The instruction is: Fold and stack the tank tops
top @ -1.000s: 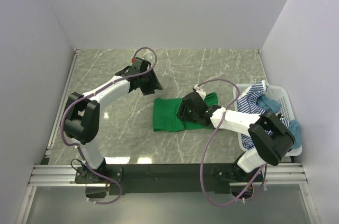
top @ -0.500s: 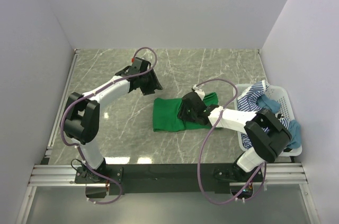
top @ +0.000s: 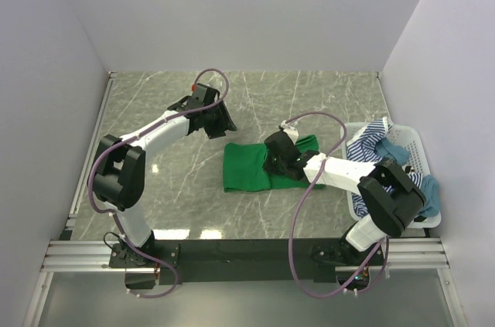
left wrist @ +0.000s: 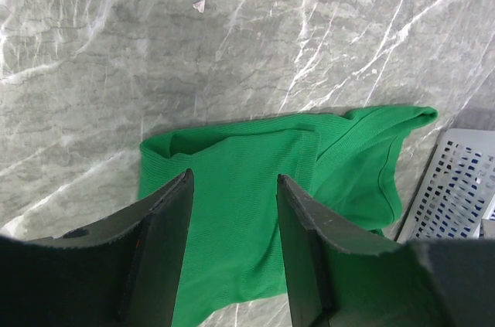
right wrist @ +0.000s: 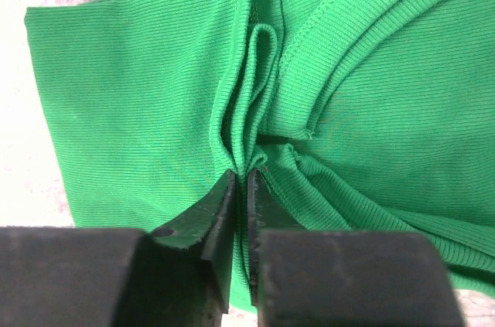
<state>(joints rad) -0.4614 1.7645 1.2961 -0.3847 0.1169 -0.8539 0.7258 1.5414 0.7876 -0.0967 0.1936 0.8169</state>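
Note:
A bright green tank top (top: 249, 167) lies partly folded on the marble table (top: 178, 180), also seen from above as the green tank top (left wrist: 255, 188). My right gripper (top: 272, 163) is shut on a bunched ridge of the green tank top (right wrist: 155, 103), the cloth pinched between its fingertips (right wrist: 224, 188). My left gripper (top: 224, 122) hangs over the table behind the garment, open and empty, its fingers (left wrist: 166, 226) apart. A navy-and-white striped tank top (top: 367, 145) and a teal one (top: 394, 153) lie in the basket.
A white slatted plastic basket (top: 414, 141) stands at the right edge of the table, its corner the white basket (left wrist: 456, 188) in the left wrist view. White walls close in the table on three sides.
My right gripper has closed from half open onto a fold of the green tank top, shifting slightly left. The left arm has not moved.

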